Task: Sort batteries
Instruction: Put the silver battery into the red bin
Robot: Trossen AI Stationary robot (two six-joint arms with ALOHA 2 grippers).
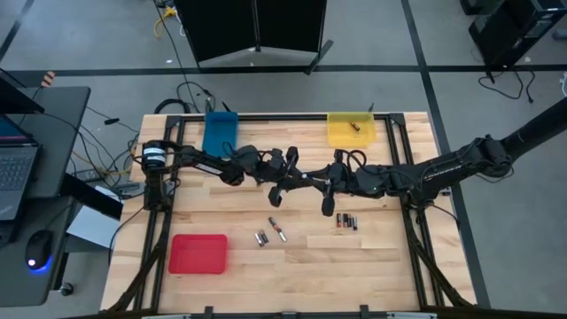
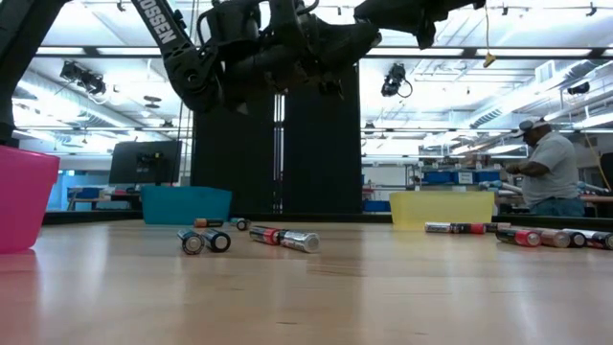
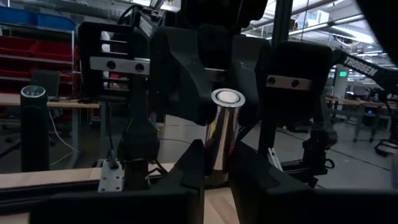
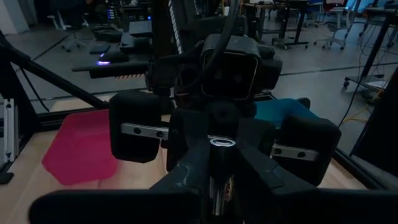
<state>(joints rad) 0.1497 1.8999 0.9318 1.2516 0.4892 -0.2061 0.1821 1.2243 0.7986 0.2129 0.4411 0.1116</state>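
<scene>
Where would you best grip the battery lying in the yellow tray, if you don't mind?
Grip the battery across its middle, from straight above: it lies flat and slanted on the yellow tray floor, clear of the walls, so turn the fingers square to its length.

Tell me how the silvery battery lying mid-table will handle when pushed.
The silvery battery lies on its side on the flat table, so it will probably roll if nudged sideways. Its smooth metal casing looks rigid, perhaps slippery to pinch.
</scene>
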